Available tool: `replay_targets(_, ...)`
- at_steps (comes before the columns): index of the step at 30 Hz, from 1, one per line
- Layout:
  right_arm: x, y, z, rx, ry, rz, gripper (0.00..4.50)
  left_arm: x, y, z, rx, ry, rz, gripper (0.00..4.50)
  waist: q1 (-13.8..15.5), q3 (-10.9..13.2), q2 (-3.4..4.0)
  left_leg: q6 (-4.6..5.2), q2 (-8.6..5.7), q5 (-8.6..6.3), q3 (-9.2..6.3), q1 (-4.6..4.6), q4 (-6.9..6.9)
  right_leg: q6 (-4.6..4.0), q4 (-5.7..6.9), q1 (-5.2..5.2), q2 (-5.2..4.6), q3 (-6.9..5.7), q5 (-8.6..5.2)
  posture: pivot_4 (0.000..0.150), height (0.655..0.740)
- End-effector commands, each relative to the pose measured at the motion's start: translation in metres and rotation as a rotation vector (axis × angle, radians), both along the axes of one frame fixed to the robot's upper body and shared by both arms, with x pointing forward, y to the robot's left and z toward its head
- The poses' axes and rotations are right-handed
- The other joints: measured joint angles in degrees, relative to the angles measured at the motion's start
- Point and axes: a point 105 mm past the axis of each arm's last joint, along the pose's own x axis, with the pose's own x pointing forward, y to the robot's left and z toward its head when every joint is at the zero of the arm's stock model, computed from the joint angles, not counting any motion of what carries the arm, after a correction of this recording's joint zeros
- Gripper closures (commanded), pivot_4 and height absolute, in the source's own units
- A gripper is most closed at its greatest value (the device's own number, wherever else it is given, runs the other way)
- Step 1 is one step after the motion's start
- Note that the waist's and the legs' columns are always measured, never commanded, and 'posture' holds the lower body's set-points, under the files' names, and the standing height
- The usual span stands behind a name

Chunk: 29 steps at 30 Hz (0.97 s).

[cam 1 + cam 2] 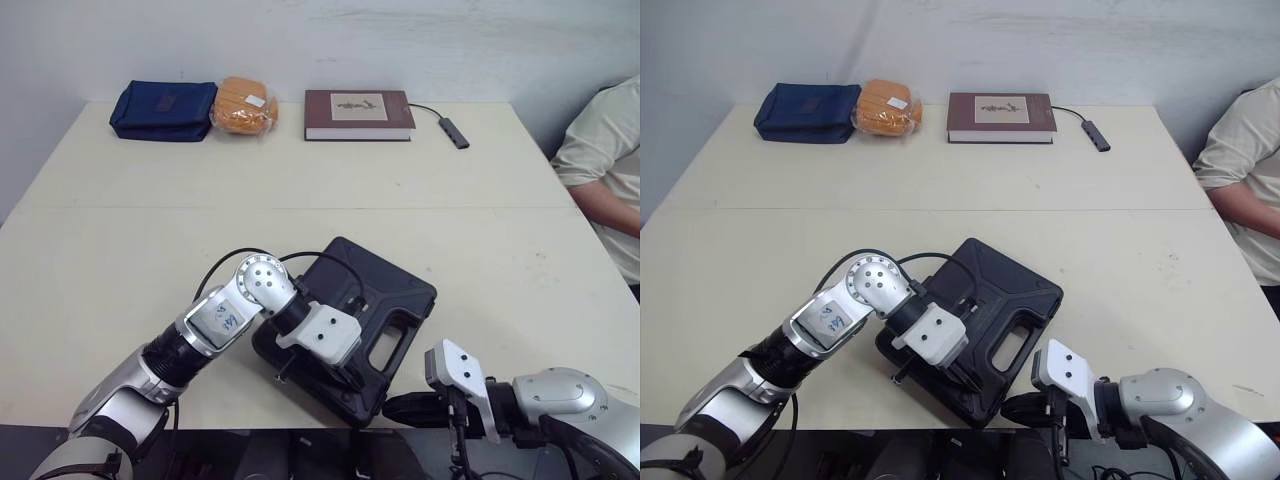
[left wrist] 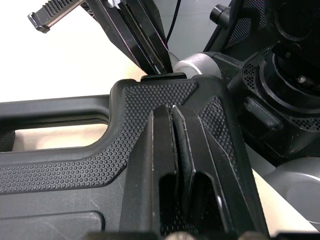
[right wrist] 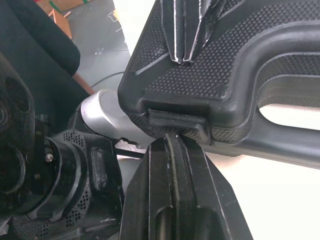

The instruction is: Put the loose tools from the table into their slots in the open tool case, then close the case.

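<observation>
The black tool case [image 1: 375, 290] lies closed near the table's front edge, its handle toward the front right. My left gripper [image 1: 350, 378] rests on the lid at the front corner, fingers [image 2: 173, 112] shut together and flat on the textured plastic. Near the table edge, my right gripper [image 1: 402, 408] slants down toward the case's front side. Its shut fingers [image 3: 172, 142] touch the small latch [image 3: 177, 122]. No loose tools are visible on the table.
Along the far edge lie a blue pouch [image 1: 163, 110], an orange bag [image 1: 243, 105], a dark red book [image 1: 358, 114] and a small cabled adapter [image 1: 454, 132]. A person [image 1: 605, 170] sits at the right end of the table [image 1: 120, 260].
</observation>
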Motion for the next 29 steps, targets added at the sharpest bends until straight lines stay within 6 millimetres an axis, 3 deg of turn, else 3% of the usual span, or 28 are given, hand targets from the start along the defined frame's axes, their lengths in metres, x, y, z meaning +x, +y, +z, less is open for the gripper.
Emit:
replay_targets(1,-0.001,-0.015,0.005,-0.033,-0.08,-0.004,4.5,0.013,0.015,-0.01,0.05,0.095,0.157,4.43,0.09,-0.01,0.02,0.01,-0.01,0.0,0.0,-0.01,0.0,0.0,-0.01,0.0,-0.01,0.0,0.0,0.15,0.74)
replay_targets(2,0.0,-0.023,0.007,-0.042,-0.089,-0.029,4.5,0.017,0.018,0.003,-0.003,0.134,0.193,4.43,0.11,-0.01,0.02,0.01,-0.01,-0.01,0.0,-0.02,0.0,0.0,-0.01,0.01,-0.01,-0.02,0.0,0.15,0.74)
replay_targets(4,0.0,-0.034,0.013,-0.047,-0.111,-0.064,4.5,0.021,0.024,0.021,-0.065,0.201,0.252,3.93,-0.04,0.04,0.0,0.01,-0.01,0.0,-0.01,-0.07,0.01,0.01,0.0,-0.03,0.0,-0.05,0.0,0.15,0.74)
replay_targets(5,0.001,-0.042,0.019,-0.045,-0.119,-0.085,3.99,0.022,0.033,0.035,-0.106,0.244,0.281,3.57,-0.08,0.04,-0.01,-0.04,0.0,0.03,-0.01,-0.12,0.02,0.01,0.03,-0.09,0.01,-0.05,0.0,0.15,0.74)
replay_targets(7,0.0,-0.052,0.032,-0.041,-0.136,-0.109,3.49,0.024,0.047,0.054,-0.16,0.291,0.33,2.74,-0.02,0.11,0.08,-0.08,0.0,0.05,-0.01,-0.14,0.02,0.01,0.08,-0.13,0.01,-0.05,0.0,0.15,0.74)
replay_targets(9,0.0,-0.062,0.044,-0.043,-0.152,-0.125,2.47,0.026,0.059,0.066,-0.199,0.314,0.383,1.78,0.0,0.11,0.08,-0.1,0.0,0.06,-0.03,-0.19,0.02,0.0,0.07,-0.17,0.01,-0.09,0.0,0.15,0.74)
replay_targets(13,0.01,-0.093,0.092,-0.075,-0.228,-0.19,0.31,0.031,0.109,0.087,-0.266,0.299,0.603,0.03,-0.49,0.28,0.21,-0.25,0.0,0.13,-0.03,-0.17,0.01,-0.01,0.04,-0.16,0.01,-0.05,-0.01,0.15,0.74)
replay_targets(14,0.012,-0.099,0.1,-0.079,-0.237,-0.205,0.04,0.031,0.118,0.091,-0.281,0.293,0.655,0.0,-0.4,0.31,0.16,-0.25,0.0,0.13,-0.04,-0.15,-0.01,-0.01,0.04,-0.15,0.01,-0.06,-0.01,0.15,0.74)
replay_targets(17,0.017,-0.112,0.114,-0.092,-0.257,-0.24,0.04,0.029,0.143,0.097,-0.297,0.272,0.773,0.0,-0.03,0.35,0.15,-0.21,0.01,0.1,-0.09,-0.14,-0.09,-0.07,0.0,-0.15,-0.02,-0.09,-0.04,0.15,0.74)
replay_targets(23,0.038,-0.138,0.138,-0.134,-0.386,-0.333,0.04,0.017,0.226,0.103,-0.301,0.181,1.118,0.0,-0.23,0.64,0.35,-0.33,-0.01,0.08,-0.08,-0.21,-0.29,-0.12,-0.25,-0.24,-0.07,-0.06,-0.06,0.15,0.74)
replay_targets(26,0.045,-0.145,0.142,-0.141,-0.4,-0.351,0.04,0.012,0.244,0.107,-0.336,0.156,1.201,0.0,-0.21,0.74,0.5,-0.35,-0.02,0.08,-0.06,-0.17,-0.48,-0.13,-0.36,-0.27,-0.09,-0.05,-0.07,0.15,0.74)
replay_targets(29,0.05,-0.146,0.143,-0.146,-0.398,-0.349,0.04,0.007,0.25,0.107,-0.338,0.137,1.219,0.0,0.03,0.75,0.49,-0.37,-0.04,0.11,-0.06,-0.15,-0.75,-0.18,-0.42,-0.34,-0.11,-0.08,-0.1,0.15,0.74)
